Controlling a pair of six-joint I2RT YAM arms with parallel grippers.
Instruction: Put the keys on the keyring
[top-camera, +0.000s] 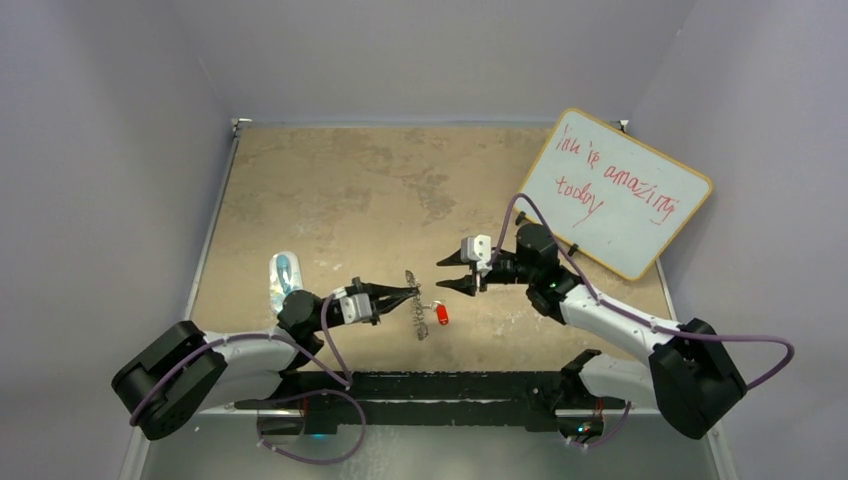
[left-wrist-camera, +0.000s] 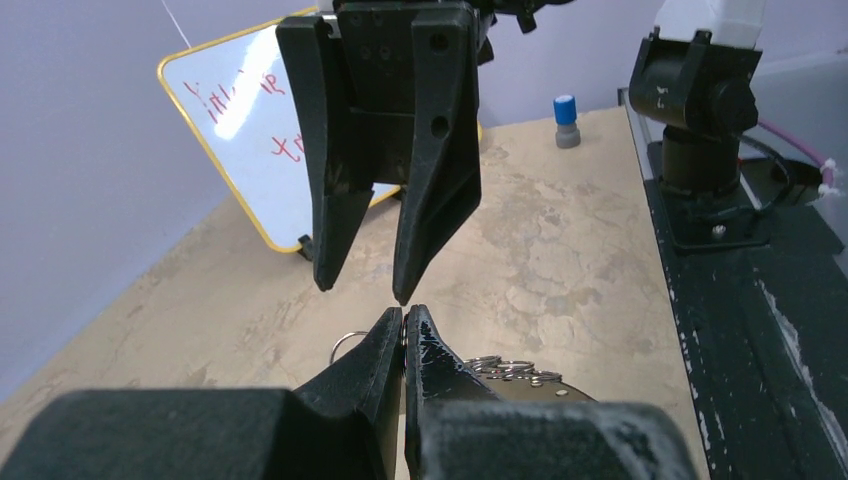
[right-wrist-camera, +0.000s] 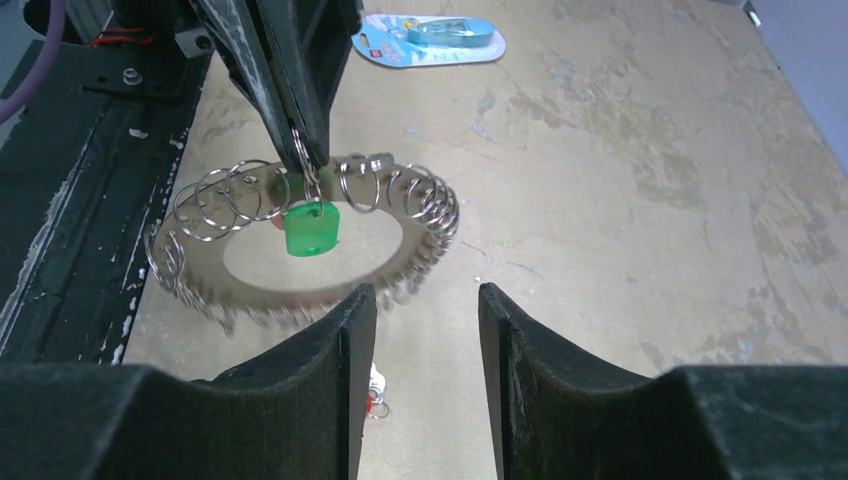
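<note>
One whiteboard (top-camera: 620, 195) right of keyring (top-camera: 416, 303), packet (top-camera: 284, 278) left

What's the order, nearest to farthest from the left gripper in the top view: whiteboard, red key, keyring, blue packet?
1. keyring, held by the left gripper.
2. red key, just right of the ring.
3. blue packet, left, beside the arm.
4. whiteboard, far right.

Lies open across the far table (top-camera: 350, 180), narrows at centre to a short gap between the keyring (top-camera: 420, 322) pinched in the left gripper (top-camera: 410, 293) and the parted right gripper (top-camera: 440, 275), and meets a red key (top-camera: 442, 315) just near of that gap, a whiteboard (top-camera: 620, 190) far right, a clear packet (top-camera: 284, 275) left.
</note>
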